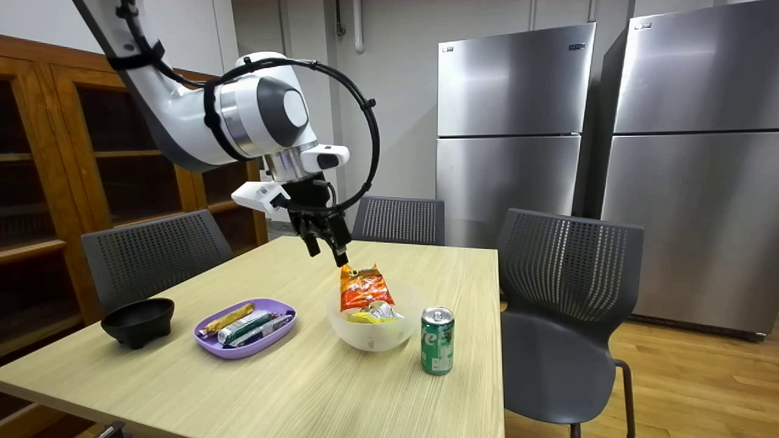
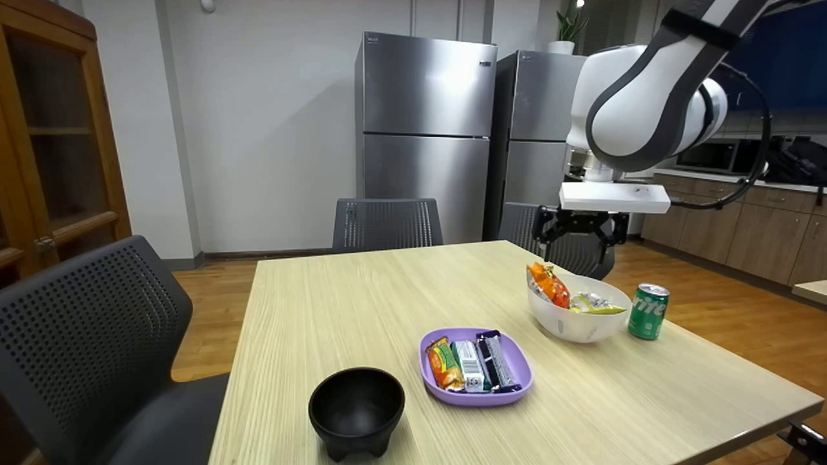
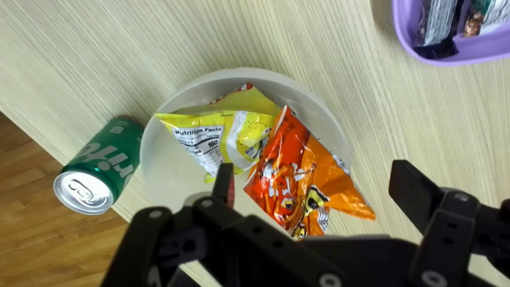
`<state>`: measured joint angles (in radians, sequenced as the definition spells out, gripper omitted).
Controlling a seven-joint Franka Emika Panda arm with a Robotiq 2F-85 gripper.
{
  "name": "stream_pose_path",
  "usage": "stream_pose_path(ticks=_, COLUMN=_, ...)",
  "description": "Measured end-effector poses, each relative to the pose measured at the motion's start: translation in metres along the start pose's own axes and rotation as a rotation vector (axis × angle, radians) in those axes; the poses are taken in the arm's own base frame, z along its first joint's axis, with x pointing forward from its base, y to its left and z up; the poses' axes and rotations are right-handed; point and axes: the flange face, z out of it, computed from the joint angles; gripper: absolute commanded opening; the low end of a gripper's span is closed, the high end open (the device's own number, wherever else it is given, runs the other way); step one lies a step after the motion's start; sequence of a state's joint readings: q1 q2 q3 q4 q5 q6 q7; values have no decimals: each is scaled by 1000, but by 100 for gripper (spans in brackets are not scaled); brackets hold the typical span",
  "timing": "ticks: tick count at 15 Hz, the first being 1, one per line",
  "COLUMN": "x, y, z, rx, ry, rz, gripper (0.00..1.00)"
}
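Table (image 2: 362, 290) carries — black bowl (image 2: 356, 438), tray (image 2: 478, 399), white bowl (image 2: 577, 328), can (image 2: 649, 312).

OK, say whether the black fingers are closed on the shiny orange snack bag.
No, the wrist view shows the fingers wide apart, the bag unclamped.

The gripper (image 1: 327, 254) hangs above a red snack bag (image 1: 363, 290).

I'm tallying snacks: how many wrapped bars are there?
3, in the purple tray: left to right in an exterior view, an orange bar, a white bar and a dark bar. Any underneath would be hidden.
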<state>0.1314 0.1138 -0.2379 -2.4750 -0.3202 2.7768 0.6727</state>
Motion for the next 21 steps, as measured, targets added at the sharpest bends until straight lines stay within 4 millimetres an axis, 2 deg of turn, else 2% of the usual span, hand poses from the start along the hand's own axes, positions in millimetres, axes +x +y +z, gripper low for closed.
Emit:
stream_pose_path(ticks=4, x=-29, y=1, z=-5, rx=55, ry=-66, rz=-154, gripper=100)
stream_pose_path(ticks=7, x=-42, y=1, z=-10, rx=88, ry=-134, rz=-280, gripper=100)
stream_pose_path(ticks=15, x=-51, y=13, z=-23, rx=132, ry=-254, rz=-490, gripper=100)
stream_pose_path(ticks=21, x=-51, y=16, z=-28, rx=136, ry=-266, rz=-519, gripper=100)
